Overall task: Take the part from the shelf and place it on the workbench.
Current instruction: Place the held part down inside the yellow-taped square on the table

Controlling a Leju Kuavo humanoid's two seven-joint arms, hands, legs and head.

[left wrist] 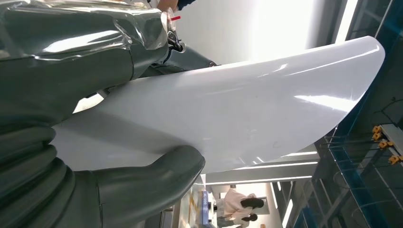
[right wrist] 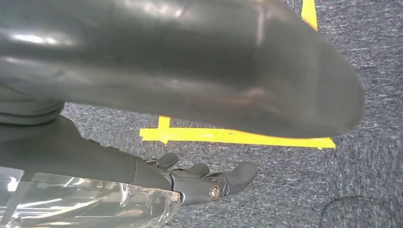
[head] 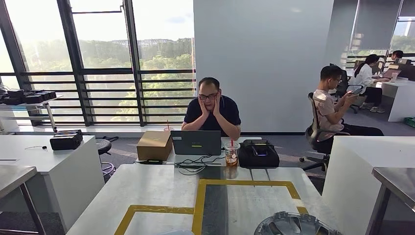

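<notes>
My left hand [left wrist: 57, 95] grips a glossy white curved part [left wrist: 247, 114]: the thumb [left wrist: 142, 190] presses one face and the dark fingers [left wrist: 185, 57] lie against the other. The part's far end sticks out well beyond the hand. The workbench [head: 147, 188] is grey with yellow tape rectangles [head: 244, 183] on it, and lies straight ahead in the head view. A round grey ribbed piece [head: 293, 224] shows at its near edge. My right hand [right wrist: 95, 156] hangs over grey carpet, its fingers [right wrist: 209, 183] stretched out and apart, holding nothing.
A person [head: 211, 112] sits behind the workbench at a laptop [head: 195, 143], beside a cardboard box [head: 154, 145], a drink cup [head: 231, 154], a black bag [head: 258, 154] and cables [head: 193, 166]. White tables [head: 44, 156] and steel tables [head: 396, 183] flank it. Yellow floor tape [right wrist: 237, 137] runs below my right hand.
</notes>
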